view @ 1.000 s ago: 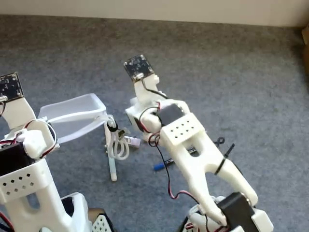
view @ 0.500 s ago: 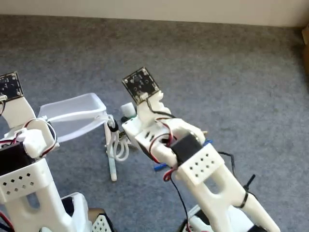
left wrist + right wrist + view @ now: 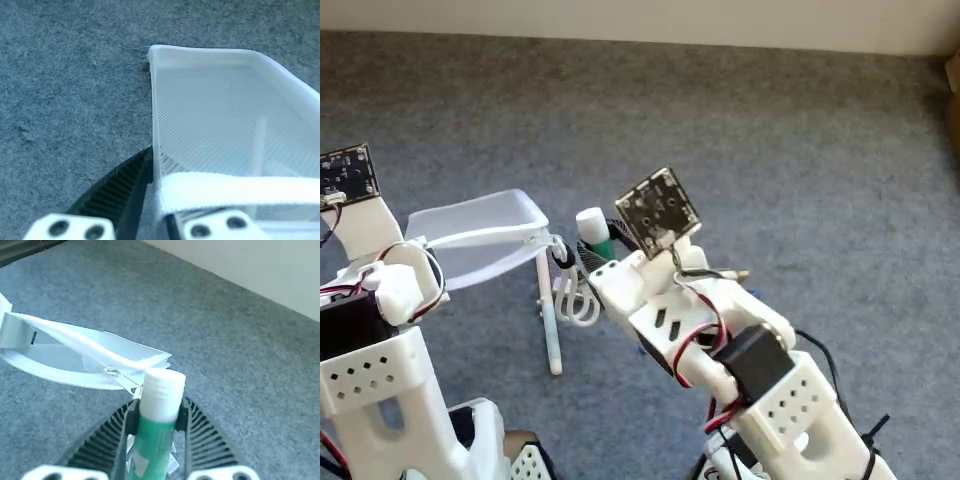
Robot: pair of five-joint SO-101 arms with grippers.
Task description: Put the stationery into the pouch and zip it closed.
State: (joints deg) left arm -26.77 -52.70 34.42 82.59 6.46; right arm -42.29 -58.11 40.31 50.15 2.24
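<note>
Right wrist view: glue stick [image 3: 159, 412], green body and white cap, sits between the right jaws. They are closed to its width on the body, and the cap pokes out past the tips. The stick is in the air just beside the pouch [image 3: 75, 355] mouth, at the zip pull [image 3: 131, 385] end, not inside yet.

The pouch is translucent white, unzipped, mouth gaping. The left jaws are pinched shut on one rim, at the end away from the stick, and the pouch seems raised off the tabletop [image 3: 800, 150]. My read: it's held that way so the mouth gapes toward the other arm and the stick can go in one-handed. The grip on the body likely lets the cap end lead into the opening.

High view: a thin white pen [image 3: 551, 335] lies on the tabletop under the pouch's zip end. White loops [image 3: 582, 308] lie just beside it; can't tell what they are. Neither is packed. Current step is inserting the stick; zipping not yet done.
</note>
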